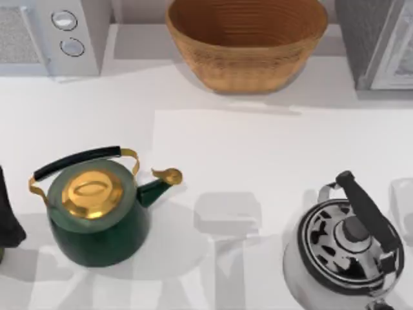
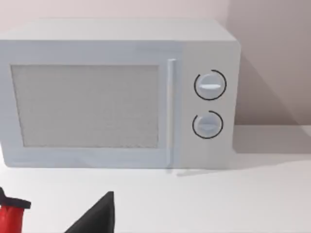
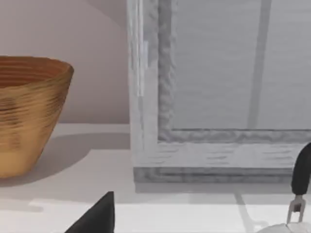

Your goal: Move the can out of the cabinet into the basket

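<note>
Can probably sat behind the cabinet's (image 3: 214, 97) shut front panel at the table's far right, beside the basket (image 1: 245, 58); judged light, stiff, slick and dentable, best pinched mid-body; left gripper (image 2: 99, 213) and right gripper (image 3: 99, 213) state couldn't be told.

The top view looks down on the table (image 1: 258, 148) at a slant. The left wrist view faces the microwave (image 2: 121, 92) closely; the right wrist view faces the cabinet (image 3: 218, 97) and the basket (image 3: 29, 111), both seen from the front, nearly level.

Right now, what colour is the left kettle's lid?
Gold, on the dark green kettle; the lid shows best in the top view.
</note>
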`<action>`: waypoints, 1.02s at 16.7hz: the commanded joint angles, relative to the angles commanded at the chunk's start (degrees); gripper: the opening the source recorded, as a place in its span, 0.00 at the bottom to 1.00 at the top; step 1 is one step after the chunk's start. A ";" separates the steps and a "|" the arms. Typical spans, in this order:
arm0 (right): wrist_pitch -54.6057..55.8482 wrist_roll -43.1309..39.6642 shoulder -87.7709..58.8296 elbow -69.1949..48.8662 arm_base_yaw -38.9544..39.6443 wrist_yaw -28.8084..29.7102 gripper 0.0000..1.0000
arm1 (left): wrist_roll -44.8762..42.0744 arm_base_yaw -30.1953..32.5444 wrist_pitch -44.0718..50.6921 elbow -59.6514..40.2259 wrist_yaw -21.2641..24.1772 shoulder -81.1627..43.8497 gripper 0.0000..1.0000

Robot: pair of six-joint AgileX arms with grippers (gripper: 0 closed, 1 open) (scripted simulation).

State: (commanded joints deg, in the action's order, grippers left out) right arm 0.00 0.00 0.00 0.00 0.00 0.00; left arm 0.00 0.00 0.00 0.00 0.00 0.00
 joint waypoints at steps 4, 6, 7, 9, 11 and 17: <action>-0.58 0.01 -1.82 -1.85 0.26 0.28 1.00 | 0.00 0.00 0.00 0.00 0.00 0.00 1.00; -1.85 0.05 -5.78 -6.12 0.82 0.87 1.00 | 0.00 0.00 0.00 0.00 0.00 0.00 1.00; -2.69 0.08 -8.42 -9.16 1.19 1.26 1.00 | 0.00 0.00 0.00 0.00 0.00 0.00 1.00; -4.68 0.17 -14.73 -16.94 2.08 2.20 1.00 | 0.00 0.00 0.00 0.00 0.00 0.00 1.00; -7.00 0.30 -22.10 -26.51 3.07 3.31 1.00 | 0.00 0.00 0.00 0.00 0.00 0.00 1.00; -14.80 0.59 -46.94 -60.13 6.49 7.01 1.00 | 0.00 0.00 0.00 0.00 0.00 0.00 1.00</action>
State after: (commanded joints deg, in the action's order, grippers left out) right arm -14.80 0.59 -46.94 -60.13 6.49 7.01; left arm 0.00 0.00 0.00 0.00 0.00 0.00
